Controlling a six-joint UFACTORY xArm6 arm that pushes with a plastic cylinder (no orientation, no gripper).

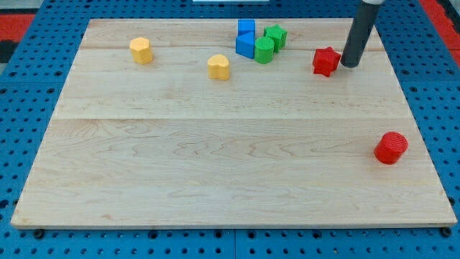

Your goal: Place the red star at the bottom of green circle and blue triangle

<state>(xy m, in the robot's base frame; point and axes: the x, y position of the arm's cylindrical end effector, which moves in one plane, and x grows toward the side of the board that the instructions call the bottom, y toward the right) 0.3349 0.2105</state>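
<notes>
The red star (325,61) lies near the view's top right on the wooden board (230,165). My tip (350,64) stands just to the right of it, close to or touching its right side. The green circle (264,50) sits at the top centre, with the blue triangle (246,46) touching its left side. The red star is well to the right of that pair.
A blue cube (246,29) and a green star (275,36) sit just above the pair. A yellow heart (218,67) and a yellow hexagon (141,50) lie to the left. A red cylinder (391,147) sits near the right edge.
</notes>
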